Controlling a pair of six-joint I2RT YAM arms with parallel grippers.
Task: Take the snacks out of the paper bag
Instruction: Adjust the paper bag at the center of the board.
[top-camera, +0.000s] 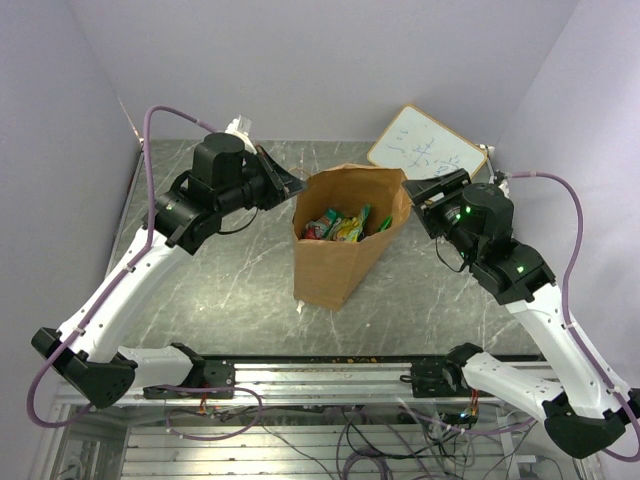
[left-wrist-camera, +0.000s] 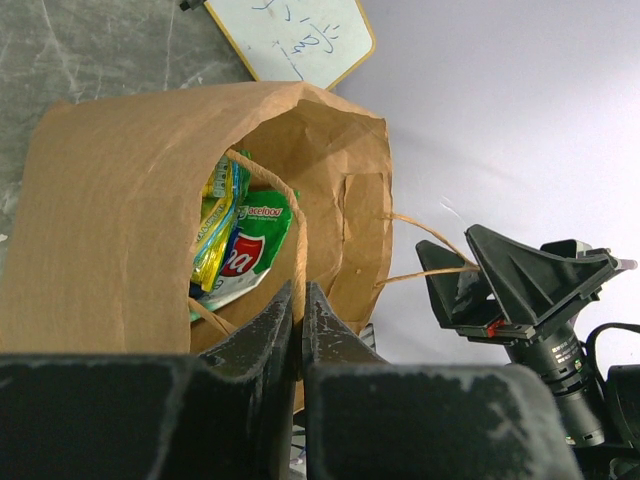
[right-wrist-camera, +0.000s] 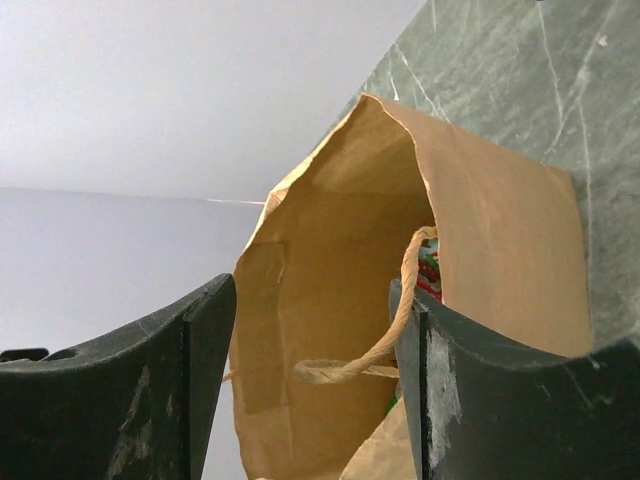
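While the paper bag (top-camera: 325, 268) is standing upright near the middle of the desk (top-camera: 215, 290), its long axis is running vertically and its rectangular mouth is facing up. The mouth's longer side is lying across the desk, from one arm towards the other. The snacks (top-camera: 338, 227) are sitting inside the bag, below the rim; green, yellow and red packets are showing through the mouth, and none is lying outside it.

The left hand (left-wrist-camera: 300, 305) is reaching in level with the bag's left rim. Its fingers are pressed together and pinching the twisted paper handle loop at that rim, so the bag is sitting directly in front of this hand and in contact with it.

The right hand (right-wrist-camera: 312, 300) is hanging at the opposite rim with its fingers (right-wrist-camera: 150, 380) spread apart. The right-side handle loop (right-wrist-camera: 385, 340) is lying in the gap between them, close against one finger, and is not being clamped.

Behind the bag, a white writing board (top-camera: 425, 150) is lying at the far right of the desk, apart from the bag.
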